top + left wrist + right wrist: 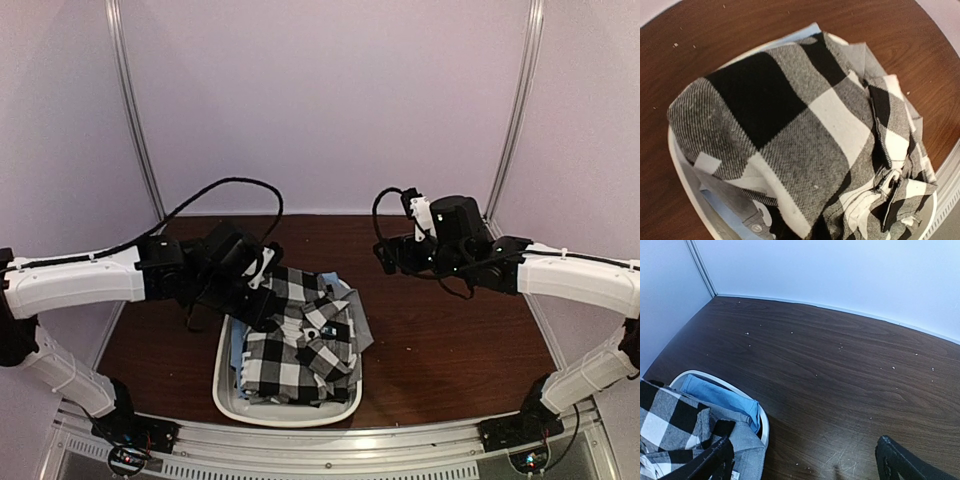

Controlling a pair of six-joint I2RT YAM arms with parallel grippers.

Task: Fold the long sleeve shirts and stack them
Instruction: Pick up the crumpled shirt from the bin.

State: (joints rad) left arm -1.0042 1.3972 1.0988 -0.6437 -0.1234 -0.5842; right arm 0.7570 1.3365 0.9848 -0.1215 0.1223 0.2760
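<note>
Pale walls (330, 100) close in a dark wooden surface (450, 320). At its 6 o'clock edge sits a white oval tub (300, 417). The black-and-white checked shirt (295, 345) lies heaped in the tub, crumpled and unfolded. The grey shirt (358, 325) is under it at the 3 o'clock side, spilling over the rim, with a small label on its hem. A blue cloth (720, 397) is tucked against the tub wall beneath both.

My left claw (258, 300) is low over the heap at about 10 o'clock. Its fingers are hidden from my wrist camera, so I cannot tell whether it is clenched or released. My right claw (805, 450) hangs above bare wood at 2 o'clock from the tub, spread wide and grasping nothing.
</note>
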